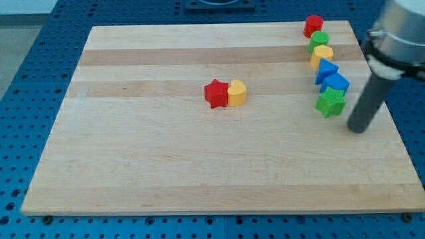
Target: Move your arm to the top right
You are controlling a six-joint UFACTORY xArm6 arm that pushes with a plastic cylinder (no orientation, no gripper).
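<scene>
Two blocks sit touching near the middle of our wooden board [166, 166]: a red star [215, 93] on the view's left and a yellow block [237, 93], rounded and perhaps a heart, on its right. They are well apart from everything else.

Moving rightward, we meet a column of six blocks running down from the view's top right: a red block [313, 26] at the top, then a green block [319, 42], a yellow one [322, 56], a blue triangle-like piece [326, 70], a blue block [336, 83], and a green star [331, 101] at the bottom. Neighbours in that column touch or nearly touch.

Farther right still, our tip [358, 129] rests on the board just beside the green star, slightly below it and on its right. We carry no claw, only the rod, so there is nothing to spread or pinch.

The goal, the board's top right corner [350, 26], lies almost straight up the view from our tip. We judge the column stands just left of that path, so heading up while keeping right should avoid nudging the blocks.
</scene>
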